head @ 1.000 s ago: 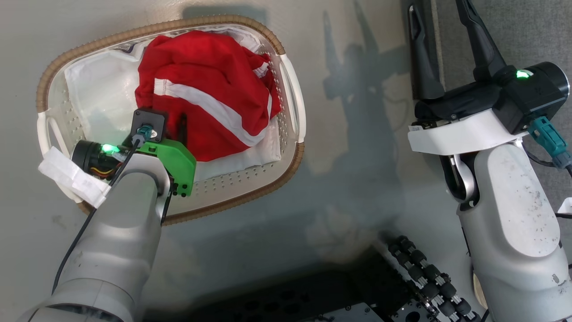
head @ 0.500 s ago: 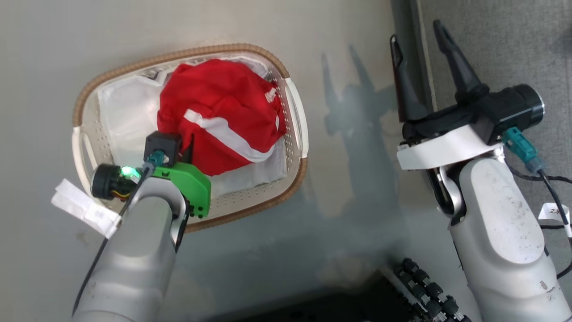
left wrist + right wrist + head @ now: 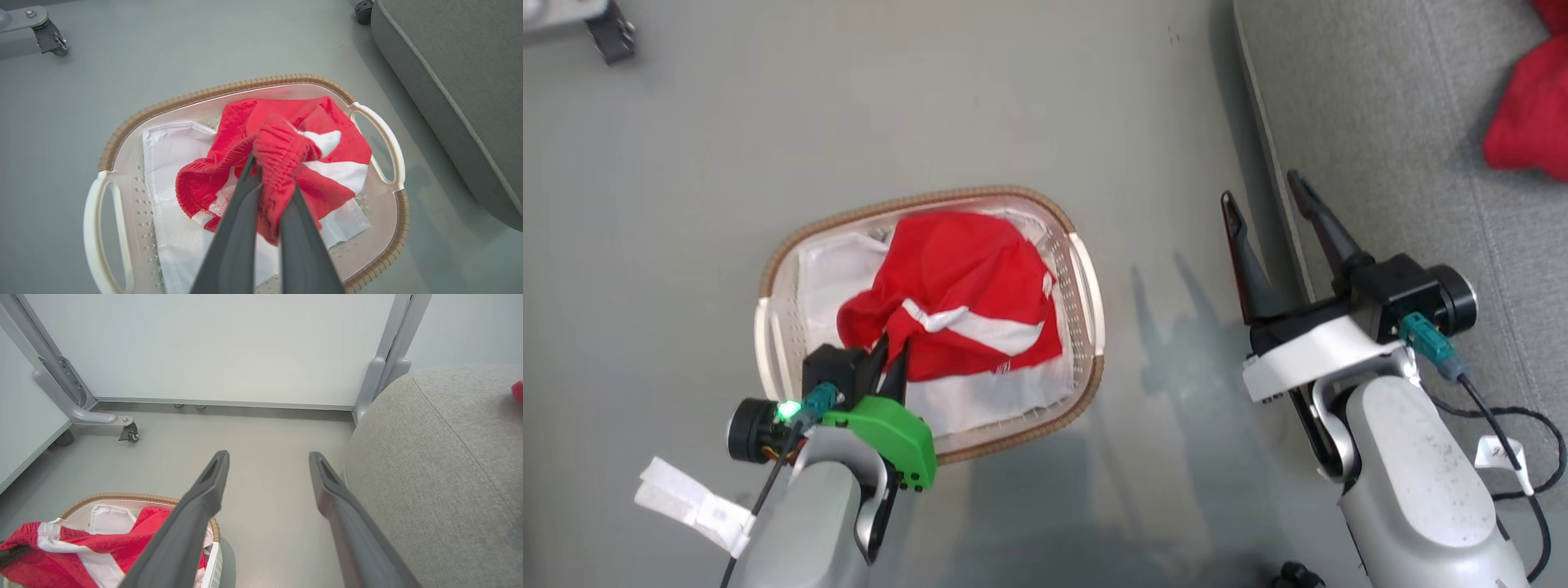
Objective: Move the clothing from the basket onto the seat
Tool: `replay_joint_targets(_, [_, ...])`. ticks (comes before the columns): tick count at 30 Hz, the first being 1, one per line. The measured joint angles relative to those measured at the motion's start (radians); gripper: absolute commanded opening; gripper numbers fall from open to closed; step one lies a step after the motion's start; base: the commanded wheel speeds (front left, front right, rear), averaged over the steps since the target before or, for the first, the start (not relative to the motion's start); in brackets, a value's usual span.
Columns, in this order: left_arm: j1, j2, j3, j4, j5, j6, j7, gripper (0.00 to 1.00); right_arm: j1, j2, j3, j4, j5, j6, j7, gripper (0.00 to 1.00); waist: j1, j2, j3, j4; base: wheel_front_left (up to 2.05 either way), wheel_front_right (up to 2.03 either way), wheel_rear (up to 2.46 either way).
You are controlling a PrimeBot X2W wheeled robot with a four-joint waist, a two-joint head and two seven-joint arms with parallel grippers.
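The red clothing (image 3: pixel 968 282) with white stripes is bunched in the oval basket (image 3: pixel 768 318) on the floor, over a white liner (image 3: pixel 829 273). My left gripper (image 3: pixel 892 353) is shut on a gathered red fold of it; in the left wrist view the clothing (image 3: pixel 282 163) rises out of the basket (image 3: pixel 107 152) between the dark fingers (image 3: pixel 241 204) of that gripper (image 3: pixel 274 161). My right gripper (image 3: pixel 1264 189) hangs open and holds nothing, at the edge of the grey seat (image 3: pixel 1388 122), right of the basket. The right wrist view shows that gripper (image 3: pixel 267 456), the seat (image 3: pixel 441 457) and the clothing (image 3: pixel 61 549).
Another red cloth (image 3: pixel 1531 122) lies on the seat at the far right. A grey frame foot with a caster (image 3: pixel 45 30) stands on the floor beyond the basket, and a pale wall panel (image 3: pixel 229 347) closes off the back. Black cables (image 3: pixel 1523 457) trail by my right arm.
The head camera has risen and the whole picture has shifted, so basket and arms look smaller. My left gripper has pulled a fold of the clothing up from the pile.
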Motion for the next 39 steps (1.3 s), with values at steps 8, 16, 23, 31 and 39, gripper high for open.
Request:
replay_joint_targets(8, [0.099, -0.001, 0.026, -0.152, 0.021, -0.009, 0.0, 0.0, 0.079, 0.0, 0.006, 0.03, 0.006, 0.0, 0.0, 1.0, 0.0, 0.0, -0.148, 0.039, 0.0, 0.0, 0.0])
replay_joint_targets(16, [0.158, -0.001, 0.04, -0.33, 0.022, -0.016, 0.0, 0.0, 0.148, 0.0, 0.014, 0.051, 0.006, 0.0, 0.0, 1.0, 0.0, 0.0, -0.281, 0.078, 0.0, 0.0, 0.0])
replay_joint_targets(23, [0.159, -0.001, 0.035, -0.465, 0.016, -0.018, 0.0, 0.0, 0.2, 0.0, 0.018, 0.064, 0.008, 0.0, 0.0, 1.0, 0.0, 0.0, -0.379, 0.101, 0.0, 0.0, 0.0])
replay_joint_targets(31, [0.122, -0.002, 0.003, -0.588, 0.008, -0.019, 0.0, 0.0, 0.249, 0.0, 0.025, 0.071, 0.019, 0.0, 0.0, 1.0, 0.0, 0.0, -0.466, 0.109, 0.0, 0.0, 0.0])
replay_joint_targets(39, [0.12, -0.002, -0.024, -0.629, -0.001, -0.008, 0.0, 0.0, 0.273, -0.001, 0.048, 0.058, 0.029, 0.0, 0.0, 1.0, -0.0001, 0.0, -0.505, 0.106, 0.0, 0.0, 0.0])
